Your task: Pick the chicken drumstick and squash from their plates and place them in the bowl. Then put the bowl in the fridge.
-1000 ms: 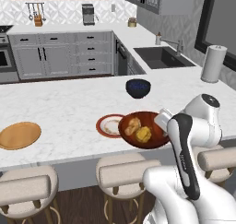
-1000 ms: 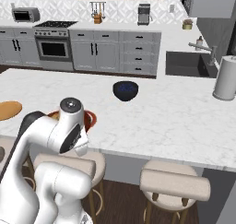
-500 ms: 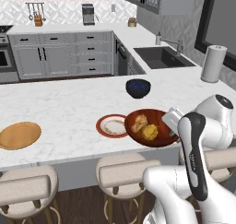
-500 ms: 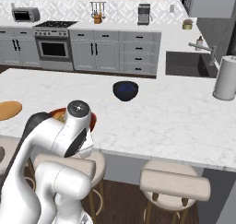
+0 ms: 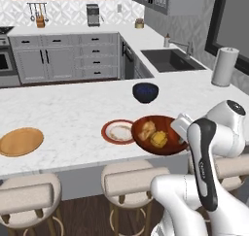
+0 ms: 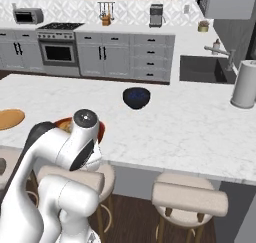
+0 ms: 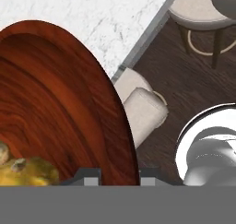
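Reddish-brown bowl (image 5: 158, 135) has shifted past the counter edge (image 5: 73, 169).

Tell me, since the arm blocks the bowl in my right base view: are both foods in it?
Observer: Yes. In the left base view the chicken drumstick and the squash lie side by side in the bowl.
Operator: Does the gripper have the bowl?
Observer: The hand view shows the gripper shut on the bowl's rim, one finger tip on each side.
Operator: Where is the bowl relative to the counter?
Observer: Its gripped side reaches past the edge of the counter, above a stool.
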### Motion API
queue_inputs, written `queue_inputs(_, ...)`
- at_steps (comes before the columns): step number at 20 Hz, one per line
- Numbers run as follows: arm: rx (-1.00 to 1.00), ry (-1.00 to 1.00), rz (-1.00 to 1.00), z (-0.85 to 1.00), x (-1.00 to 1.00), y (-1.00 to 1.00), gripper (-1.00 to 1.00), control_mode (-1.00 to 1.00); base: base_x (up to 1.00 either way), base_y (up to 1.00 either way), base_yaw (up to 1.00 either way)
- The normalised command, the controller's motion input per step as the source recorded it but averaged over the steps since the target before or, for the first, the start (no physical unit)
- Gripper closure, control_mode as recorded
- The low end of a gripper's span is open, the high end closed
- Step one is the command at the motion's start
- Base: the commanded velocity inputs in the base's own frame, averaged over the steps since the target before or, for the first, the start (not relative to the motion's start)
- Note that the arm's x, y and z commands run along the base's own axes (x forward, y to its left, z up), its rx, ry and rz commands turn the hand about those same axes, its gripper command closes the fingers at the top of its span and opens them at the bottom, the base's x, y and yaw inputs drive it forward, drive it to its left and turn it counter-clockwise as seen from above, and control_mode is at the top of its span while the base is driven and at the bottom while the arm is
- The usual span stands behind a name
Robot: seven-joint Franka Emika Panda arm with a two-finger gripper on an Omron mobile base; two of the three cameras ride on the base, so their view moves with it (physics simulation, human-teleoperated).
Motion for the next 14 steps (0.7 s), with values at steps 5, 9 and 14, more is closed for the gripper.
queue_inputs(5, 0.0, 0.0, 0.0, 0.0, 0.0, 0.0, 1.0, 1.0, -1.0, 0.0, 0.0)
queue_inputs(9, 0.0, 0.0, 0.0, 0.0, 0.0, 0.0, 1.0, 1.0, -0.91, 0.07, 0.0)
queue_inputs(14, 0.0, 0.0, 0.0, 0.0, 0.0, 0.0, 1.0, 1.0, -0.14, 0.94, 0.01)
